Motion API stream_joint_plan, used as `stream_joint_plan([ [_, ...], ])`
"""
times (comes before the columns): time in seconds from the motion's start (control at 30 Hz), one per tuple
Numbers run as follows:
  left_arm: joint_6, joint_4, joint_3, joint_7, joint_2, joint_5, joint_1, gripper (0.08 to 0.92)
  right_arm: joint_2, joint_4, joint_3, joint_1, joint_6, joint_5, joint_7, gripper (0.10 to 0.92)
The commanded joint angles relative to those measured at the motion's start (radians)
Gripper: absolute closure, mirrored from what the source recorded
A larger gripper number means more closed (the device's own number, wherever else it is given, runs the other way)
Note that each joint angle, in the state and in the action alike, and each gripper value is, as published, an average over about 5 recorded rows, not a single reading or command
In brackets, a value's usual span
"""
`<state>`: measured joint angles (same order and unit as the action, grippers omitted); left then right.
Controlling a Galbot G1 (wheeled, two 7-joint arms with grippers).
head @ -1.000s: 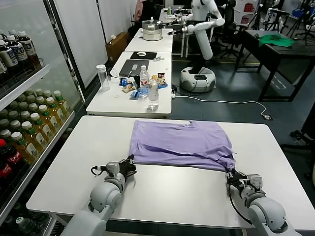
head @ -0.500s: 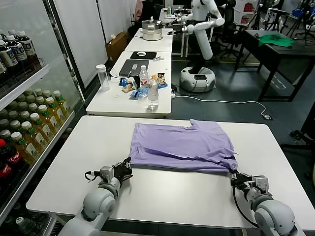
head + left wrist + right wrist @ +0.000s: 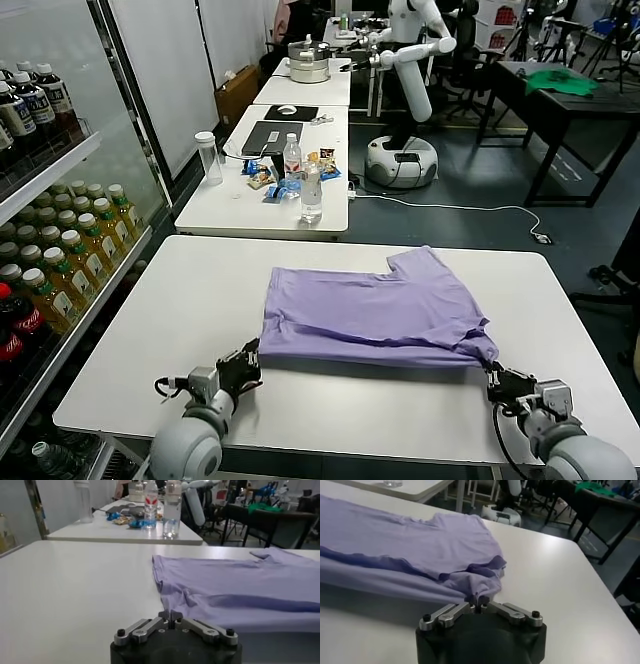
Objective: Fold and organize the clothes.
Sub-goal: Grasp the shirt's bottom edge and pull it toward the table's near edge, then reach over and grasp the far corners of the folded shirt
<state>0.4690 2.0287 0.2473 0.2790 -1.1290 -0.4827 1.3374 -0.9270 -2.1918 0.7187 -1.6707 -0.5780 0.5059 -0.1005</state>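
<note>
The shirt [image 3: 375,310] lies folded across the middle of the white counter [image 3: 160,320], its near folded edge facing the robot, one sleeve showing at the far side. The left claw [image 3: 243,366] is closed on the near left corner of that edge, and the right claw [image 3: 500,378] is closed on the near right corner, where the cloth is bunched into a small peak.

The step in hand is judged to be a drag of the folded shirt toward the near edge of the counter, or a tensioning of its front edge before a further fold. For this to be done well, both corners should be pulled at an even rate and kept low over the counter, so that the edge between them is held straight and the upper layer is not slid off the lower. The grip at the right corner looks thin; a sharp tug there could let the cloth slip.

In the left wrist view the fingers [image 3: 165,616] are seen pressed together at the shirt's corner, and a loose wrinkle beside them, which the head view shows less clearly. In the right wrist view the gathered corner at the claw [image 3: 480,601] and the layered hem are shown. Only the head view gives the whole outline and both arms at once.
</note>
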Motion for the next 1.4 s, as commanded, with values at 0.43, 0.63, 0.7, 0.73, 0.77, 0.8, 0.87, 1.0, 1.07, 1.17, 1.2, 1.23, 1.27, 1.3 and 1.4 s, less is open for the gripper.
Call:
stream_joint_plan([
  [0.43, -0.001, 0.215, 0.027, 0.008, 0.042, 0.071, 0.288, 0.894, 0.007, -0.114, 0.072, -0.298, 0.000, -0.214, 0.074, 0.875],
  [0.63, 0.002, 0.230, 0.038, 0.005, 0.056, 0.070, 0.266, 0.894, 0.003, -0.165, 0.078, -0.256, 0.091, -0.207, 0.047, 0.717],
  [0.7, -0.005, 0.243, 0.047, 0.003, 0.059, 0.067, 0.249, 0.892, 0.009, -0.179, 0.093, -0.209, 0.127, -0.174, 0.027, 0.656],
  [0.73, -0.011, 0.249, 0.055, 0.002, 0.060, 0.062, 0.239, 0.881, 0.014, -0.181, 0.099, -0.181, 0.138, -0.153, 0.018, 0.630],
  [0.77, -0.017, 0.256, 0.065, 0.001, 0.060, 0.055, 0.229, 0.871, 0.020, -0.182, 0.105, -0.148, 0.145, -0.127, 0.006, 0.596],
  [0.8, -0.021, 0.265, 0.077, 0.001, 0.059, 0.045, 0.220, 0.852, 0.025, -0.181, 0.108, -0.111, 0.148, -0.101, -0.006, 0.570],
  [0.87, -0.026, 0.275, 0.095, 0.002, 0.056, 0.018, 0.193, 0.799, 0.042, -0.166, 0.098, -0.041, 0.137, -0.064, -0.023, 0.509],
  [1.0, -0.026, 0.216, 0.077, 0.005, 0.055, -0.014, 0.069, 0.686, 0.088, -0.045, 0.014, 0.130, 0.117, -0.017, -0.028, 0.397],
  [1.07, -0.029, 0.159, 0.050, 0.006, 0.051, -0.017, -0.003, 0.626, 0.100, 0.030, -0.036, 0.220, 0.110, -0.006, -0.027, 0.336],
  [1.17, -0.031, 0.062, 0.003, 0.011, 0.037, -0.030, -0.106, 0.539, 0.112, 0.166, -0.130, 0.388, 0.095, 0.023, -0.028, 0.257],
  [1.2, -0.030, 0.029, -0.012, 0.014, 0.030, -0.035, -0.141, 0.513, 0.116, 0.216, -0.165, 0.446, 0.089, 0.037, -0.029, 0.237],
  [1.23, -0.030, -0.007, -0.028, 0.017, 0.023, -0.038, -0.176, 0.479, 0.118, 0.262, -0.198, 0.504, 0.081, 0.053, -0.030, 0.225],
  [1.27, -0.029, -0.039, -0.043, 0.021, 0.016, -0.042, -0.208, 0.453, 0.119, 0.301, -0.232, 0.550, 0.073, 0.067, -0.031, 0.212],
  [1.3, -0.028, -0.072, -0.059, 0.025, 0.008, -0.043, -0.244, 0.427, 0.119, 0.343, -0.265, 0.601, 0.065, 0.083, -0.031, 0.207],
  [1.4, -0.024, -0.159, -0.101, 0.036, -0.015, -0.042, -0.338, 0.349, 0.111, 0.449, -0.364, 0.753, 0.040, 0.125, -0.033, 0.203],
])
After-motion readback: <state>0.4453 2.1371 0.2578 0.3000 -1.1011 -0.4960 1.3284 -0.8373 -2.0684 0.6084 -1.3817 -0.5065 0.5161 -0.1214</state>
